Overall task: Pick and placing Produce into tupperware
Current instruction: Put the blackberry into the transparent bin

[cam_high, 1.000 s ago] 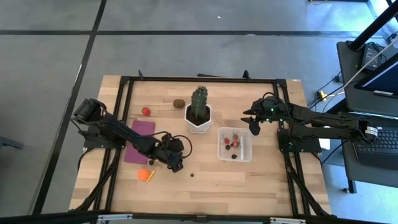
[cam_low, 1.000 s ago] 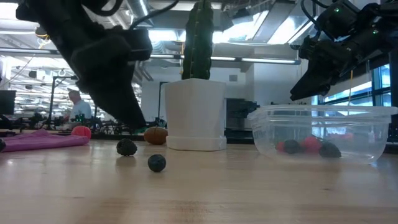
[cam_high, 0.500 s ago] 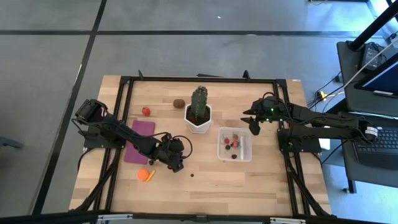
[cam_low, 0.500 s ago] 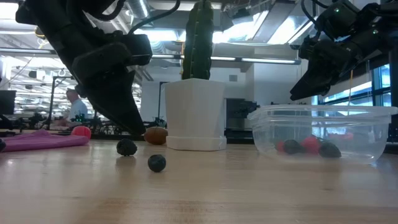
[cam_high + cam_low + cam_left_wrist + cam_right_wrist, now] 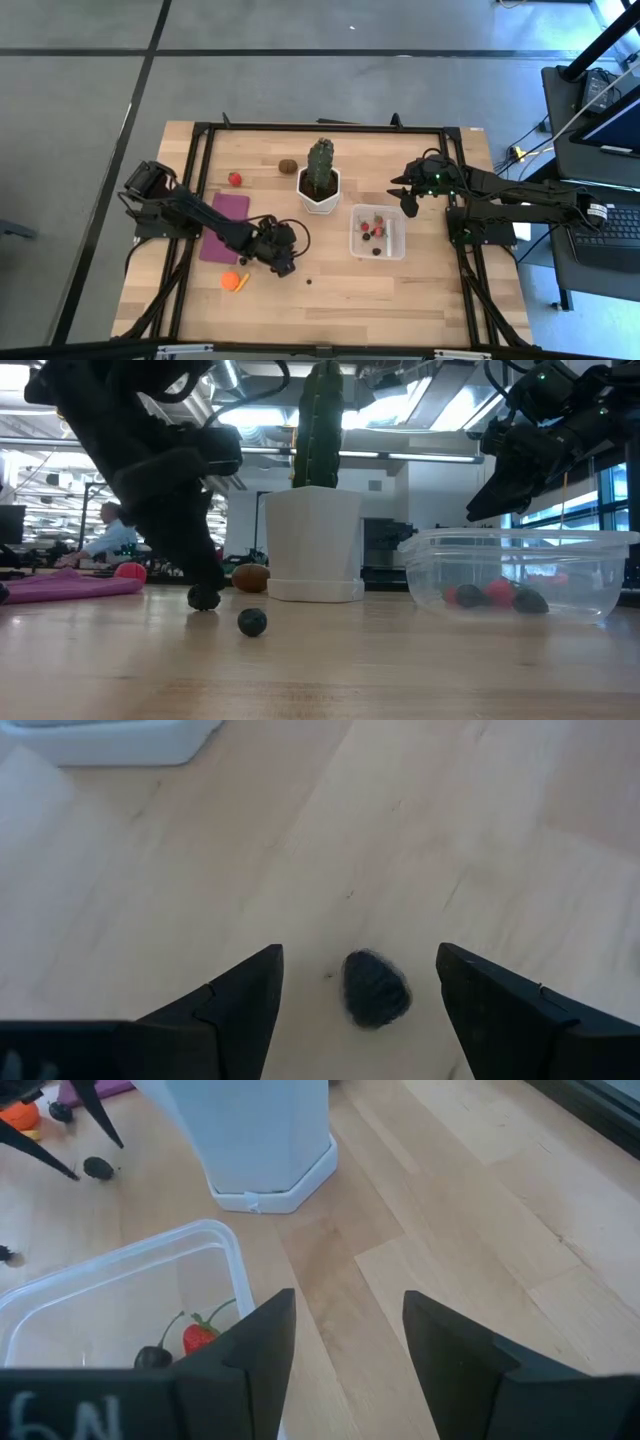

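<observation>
My left gripper [image 5: 360,956] is open and low over the table, near its middle [image 5: 283,266]. Its fingers stand on either side of a dark berry [image 5: 376,988] without touching it. That berry [image 5: 204,598] rests on the wood, and a second dark berry [image 5: 252,622] lies nearer the near edge. The clear tupperware [image 5: 377,232] sits right of the cactus pot and holds red and dark pieces [image 5: 487,595]. An orange piece [image 5: 235,281], a red piece [image 5: 234,179] and a brown kiwi [image 5: 288,166] lie loose. My right gripper [image 5: 347,1300] is open and hovers beside the tupperware's far right corner [image 5: 408,203].
A green cactus in a white hexagonal pot [image 5: 320,190] stands at the table's middle, left of the tupperware. A flat purple mat [image 5: 224,226] lies under my left arm. People show in the room far behind the table [image 5: 105,540].
My left gripper has come down toward the table and tipped steeper, so its fingertips now stand at the level of the dark berry. The berry has stayed where it was.
</observation>
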Controlling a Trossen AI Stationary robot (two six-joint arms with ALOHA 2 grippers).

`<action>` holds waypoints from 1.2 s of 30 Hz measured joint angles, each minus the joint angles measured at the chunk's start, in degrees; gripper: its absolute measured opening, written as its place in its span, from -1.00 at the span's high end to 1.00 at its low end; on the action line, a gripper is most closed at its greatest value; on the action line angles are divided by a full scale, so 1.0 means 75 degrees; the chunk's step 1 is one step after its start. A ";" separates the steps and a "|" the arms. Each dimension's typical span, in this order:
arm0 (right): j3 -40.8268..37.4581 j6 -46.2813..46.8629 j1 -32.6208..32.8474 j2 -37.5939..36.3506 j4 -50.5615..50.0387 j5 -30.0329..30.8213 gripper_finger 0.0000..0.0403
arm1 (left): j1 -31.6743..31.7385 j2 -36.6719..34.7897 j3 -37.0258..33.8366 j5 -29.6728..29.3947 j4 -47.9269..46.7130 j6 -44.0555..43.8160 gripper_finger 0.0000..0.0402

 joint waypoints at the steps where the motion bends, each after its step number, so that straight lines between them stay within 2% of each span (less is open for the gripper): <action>1: 0.0000 0.0000 0.0000 0.0000 0.0000 -0.0003 0.06 | 0.0000 0.0066 0.0009 0.0013 0.0029 0.0000 -0.27; 14: 0.0003 0.0000 -0.0001 0.0000 0.0015 -0.0001 0.06 | -0.0009 0.0449 0.0012 0.0015 0.0035 -0.0183 -0.21; 33: 0.0003 0.0000 0.0000 0.0000 0.0023 -0.0003 0.07 | 0.0000 0.0458 0.0012 0.0173 0.0029 -0.0178 0.54; 36: 0.0003 0.0000 0.0000 0.0000 0.0023 -0.0003 0.07 | 0.0000 0.0430 -0.0002 0.0205 0.0175 -0.0142 0.58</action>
